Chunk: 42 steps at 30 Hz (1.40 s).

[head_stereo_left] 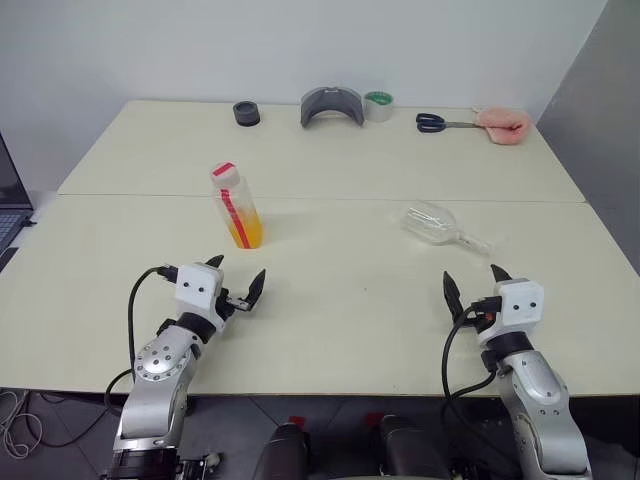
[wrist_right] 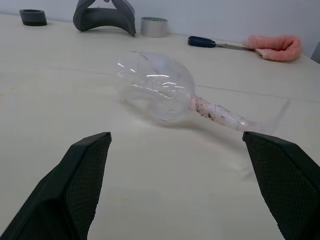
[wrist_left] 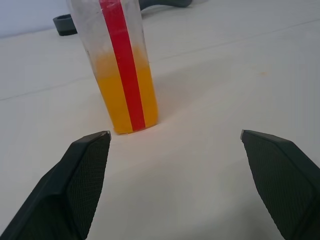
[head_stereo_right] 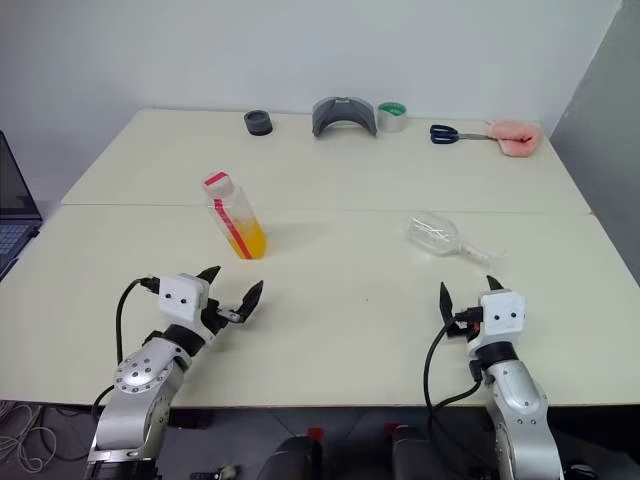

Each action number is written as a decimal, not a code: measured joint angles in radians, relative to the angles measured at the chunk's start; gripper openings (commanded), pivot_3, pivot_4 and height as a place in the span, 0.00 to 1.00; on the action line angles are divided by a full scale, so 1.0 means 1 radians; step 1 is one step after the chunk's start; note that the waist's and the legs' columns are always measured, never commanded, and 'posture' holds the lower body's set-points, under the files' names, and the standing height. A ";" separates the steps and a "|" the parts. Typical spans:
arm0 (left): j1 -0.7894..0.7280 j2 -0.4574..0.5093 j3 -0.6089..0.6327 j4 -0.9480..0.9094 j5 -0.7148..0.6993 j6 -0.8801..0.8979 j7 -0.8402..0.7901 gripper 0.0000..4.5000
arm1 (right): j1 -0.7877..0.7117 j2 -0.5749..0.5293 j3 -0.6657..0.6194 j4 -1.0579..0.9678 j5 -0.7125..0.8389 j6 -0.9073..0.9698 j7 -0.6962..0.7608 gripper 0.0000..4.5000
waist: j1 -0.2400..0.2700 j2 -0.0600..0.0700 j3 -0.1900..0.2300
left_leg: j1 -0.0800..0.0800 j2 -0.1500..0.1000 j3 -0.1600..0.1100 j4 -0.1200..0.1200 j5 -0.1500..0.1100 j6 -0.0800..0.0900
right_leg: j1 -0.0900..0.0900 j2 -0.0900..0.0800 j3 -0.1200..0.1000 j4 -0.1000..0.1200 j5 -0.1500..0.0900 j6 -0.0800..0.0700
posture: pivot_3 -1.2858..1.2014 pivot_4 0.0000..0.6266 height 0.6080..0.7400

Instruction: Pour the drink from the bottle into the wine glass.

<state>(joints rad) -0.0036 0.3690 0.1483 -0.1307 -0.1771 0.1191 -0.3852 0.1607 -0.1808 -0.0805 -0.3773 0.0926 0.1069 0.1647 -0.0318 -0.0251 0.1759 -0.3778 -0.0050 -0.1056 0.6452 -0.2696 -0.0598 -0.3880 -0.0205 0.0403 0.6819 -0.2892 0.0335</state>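
The bottle [head_stereo_left: 236,205] stands upright left of the table's middle, clear plastic with a red-taped whitish cap and a red label strip. Orange drink [wrist_left: 125,97] fills its lower part. My left gripper [head_stereo_left: 236,282] hovers open a short way in front of it, with nothing between its fingers. The wine glass [head_stereo_left: 436,225] lies on its side right of the middle, its bowl [wrist_right: 157,87] toward the left and its stem [wrist_right: 220,114] toward the right. In front of the glass my right gripper [head_stereo_left: 473,282] is open and holds nothing.
Along the far edge of the table [head_stereo_left: 340,320] sit a small black ring [head_stereo_left: 246,113], a grey curved piece [head_stereo_left: 332,105], a roll of tape [head_stereo_left: 378,105], scissors [head_stereo_left: 440,123] and a pink fluffy thing [head_stereo_left: 503,125]. A laptop [head_stereo_left: 10,205] stands off the left side.
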 measured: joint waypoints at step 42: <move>-0.349 -0.051 0.006 0.105 0.038 0.198 0.180 1.00 | -0.427 -0.360 0.122 -0.128 0.436 0.401 0.553 1.00 | 0.002 -0.001 0.000 | -0.001 -0.001 -0.001 0.001 0.000 0.000 | 0.000 0.000 -0.002 -0.001 0.000 0.000 | 0.52 0.24 1.00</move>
<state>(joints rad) -0.3525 0.3176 0.1541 -0.0253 -0.1396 0.3171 -0.2050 -0.2663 -0.5408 0.0415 -0.5053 0.5289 0.5080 0.7180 -0.0296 -0.0258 0.1757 -0.3792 -0.0061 -0.1069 0.6461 -0.2695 -0.0597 -0.3877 -0.0209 0.0387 0.6813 -0.2890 0.0337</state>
